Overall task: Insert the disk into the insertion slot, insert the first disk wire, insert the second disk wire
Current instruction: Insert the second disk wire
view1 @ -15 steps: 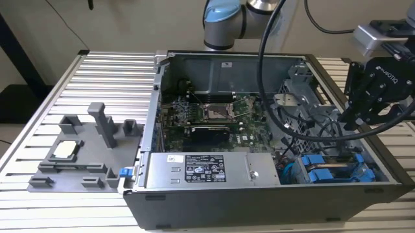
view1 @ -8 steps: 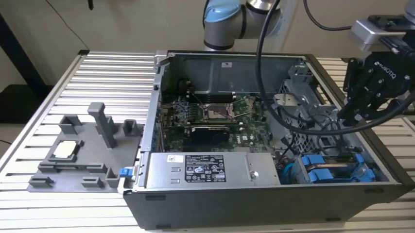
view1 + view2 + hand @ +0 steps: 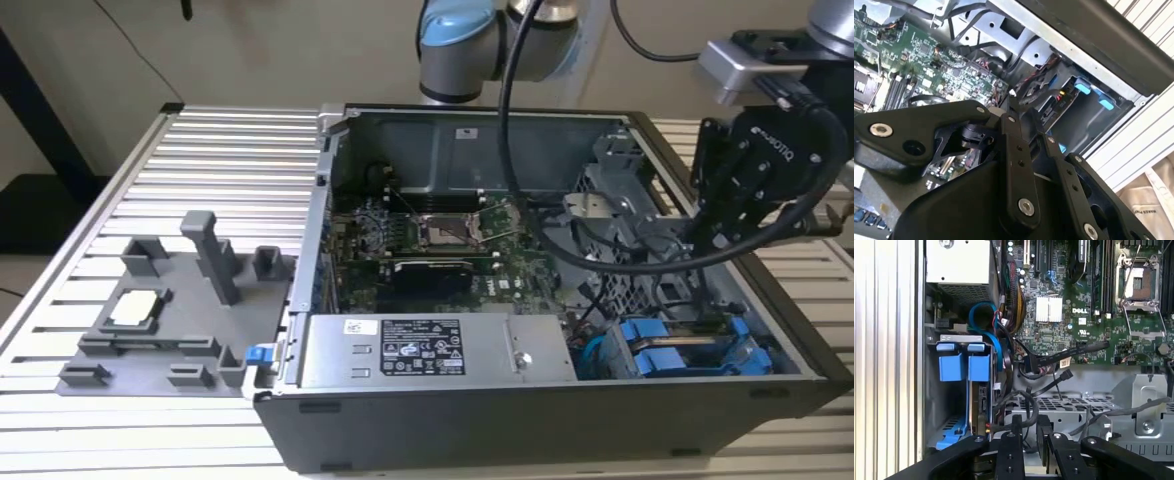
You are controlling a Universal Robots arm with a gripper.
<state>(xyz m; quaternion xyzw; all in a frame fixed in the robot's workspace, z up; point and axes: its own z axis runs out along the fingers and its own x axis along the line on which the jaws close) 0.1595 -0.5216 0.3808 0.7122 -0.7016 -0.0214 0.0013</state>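
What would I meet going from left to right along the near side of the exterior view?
Grey fixture plate with upright posts → silver labelled power-supply box → blue drive carriers in the case's corner.

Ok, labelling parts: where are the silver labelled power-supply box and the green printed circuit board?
silver power-supply box (image 3: 420,347): exterior view, its label.
green circuit board (image 3: 1054,337): first wrist view, open board area.
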